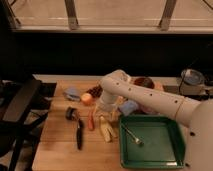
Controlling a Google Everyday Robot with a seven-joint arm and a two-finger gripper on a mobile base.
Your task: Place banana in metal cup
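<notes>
While the gripper (104,113) hangs just over the banana (106,130): grasp not yet made.
I cannot tell how wide it stands. I'd drop onto the banana's middle, clear of the carrot (91,120) just beside it, then carry left to the small dark metal cup (70,113), as I judge it. Wooden desk (60,150), dim room.

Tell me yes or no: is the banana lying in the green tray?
No, the banana lies on the wooden table left of the green tray, with the claw close over it.
</notes>
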